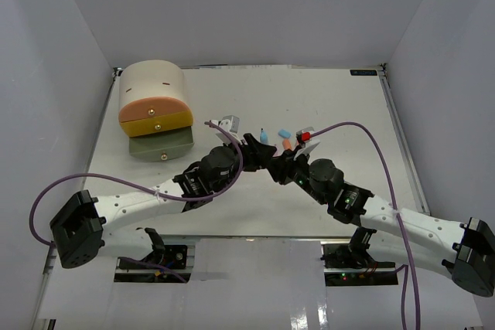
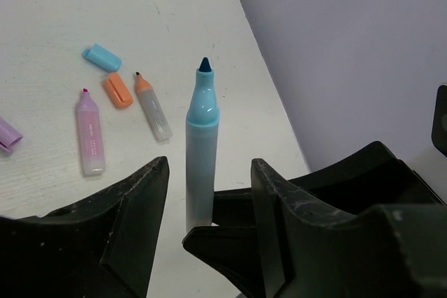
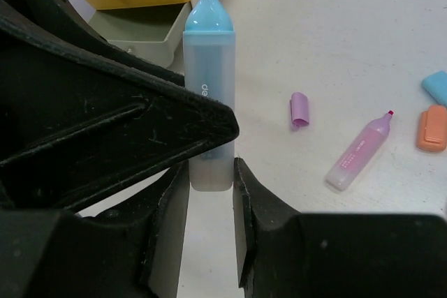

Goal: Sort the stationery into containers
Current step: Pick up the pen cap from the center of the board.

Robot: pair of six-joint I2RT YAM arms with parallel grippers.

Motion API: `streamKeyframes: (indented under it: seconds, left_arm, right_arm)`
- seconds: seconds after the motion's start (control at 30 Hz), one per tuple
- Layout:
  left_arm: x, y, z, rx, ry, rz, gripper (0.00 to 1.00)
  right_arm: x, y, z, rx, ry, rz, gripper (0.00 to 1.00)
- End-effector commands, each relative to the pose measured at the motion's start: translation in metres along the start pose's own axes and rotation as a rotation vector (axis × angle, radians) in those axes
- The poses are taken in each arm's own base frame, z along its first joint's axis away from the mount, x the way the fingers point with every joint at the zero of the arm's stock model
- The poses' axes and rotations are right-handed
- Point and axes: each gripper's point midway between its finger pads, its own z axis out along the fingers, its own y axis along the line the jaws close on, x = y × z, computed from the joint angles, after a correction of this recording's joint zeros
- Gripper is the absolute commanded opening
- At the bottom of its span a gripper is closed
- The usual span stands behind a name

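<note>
Our right fingers pinch the blue marker by its tail, and it runs lengthwise between our spread left fingers.

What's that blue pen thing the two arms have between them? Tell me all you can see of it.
It is a blue highlighter: a frosted, see-through plastic barrel with small white print, a pale blue collar, a dark blue chisel tip and no cap on. The right gripper is shut on its blunt end and holds it up in the air, tip pointing away. The left gripper has its open fingers either side of the barrel, with gaps showing on both sides.
</note>
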Motion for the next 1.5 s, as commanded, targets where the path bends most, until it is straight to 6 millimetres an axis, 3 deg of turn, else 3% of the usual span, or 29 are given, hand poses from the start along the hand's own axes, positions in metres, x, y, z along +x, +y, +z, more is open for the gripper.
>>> streamKeyframes:
  seconds: [0.0, 0.2, 0.57, 0.77, 0.83, 0.9, 1.07, 1.23, 1.3, 1.33, 1.4, 1.43, 1.47]
  left_arm:
    - [-0.015, -0.014, 0.002, 0.032, -0.066, 0.0, 0.61]
    - [-0.006, -0.012, 0.004, 0.047, -0.057, -0.001, 0.47]
    - [0.002, -0.012, 0.006, 0.057, -0.042, 0.0, 0.4]
    - [-0.003, -0.012, -0.001, 0.083, -0.07, 0.022, 0.1]
    - [-0.005, -0.01, -0.005, 0.085, -0.078, 0.037, 0.07]
    - [-0.008, -0.009, -0.009, 0.086, -0.086, 0.045, 0.05]
    - [-0.013, 0.003, -0.013, 0.055, -0.095, 0.1, 0.04]
    - [-0.033, 0.025, -0.017, 0.025, -0.085, 0.121, 0.03]
    - [-0.047, 0.044, -0.019, 0.008, -0.07, 0.138, 0.03]
    - [-0.067, 0.054, -0.024, -0.004, -0.103, 0.144, 0.02]
    - [-0.075, 0.06, -0.031, 0.01, -0.068, 0.203, 0.02]
    - [-0.085, 0.075, -0.036, -0.031, -0.062, 0.222, 0.02]
    - [-0.084, 0.074, -0.04, 0.0, -0.022, 0.272, 0.02]
  right_arm:
    - [-0.027, 0.014, -0.003, -0.041, -0.099, 0.052, 0.17]
    - [-0.032, 0.017, -0.006, -0.06, -0.125, 0.071, 0.17]
    - [-0.032, 0.022, -0.008, -0.092, -0.128, 0.066, 0.17]
    - [-0.023, 0.02, -0.007, -0.089, -0.099, 0.053, 0.21]
    - [-0.02, 0.017, -0.007, -0.079, -0.089, 0.046, 0.23]
    - [-0.014, 0.014, -0.008, -0.07, -0.069, 0.034, 0.31]
    - [-0.006, 0.003, -0.012, -0.023, -0.025, 0.005, 0.66]
    - [0.011, -0.026, -0.024, 0.098, 0.039, -0.03, 0.96]
    - [0.011, -0.04, -0.027, 0.156, 0.038, -0.052, 0.98]
    - [0.012, -0.049, -0.029, 0.191, 0.05, -0.065, 0.94]
    - [0.002, -0.063, -0.026, 0.236, 0.053, -0.082, 0.9]
    - [0.01, -0.068, -0.023, 0.23, 0.104, -0.088, 0.9]
    - [0.002, -0.088, -0.019, 0.272, 0.107, -0.086, 0.9]
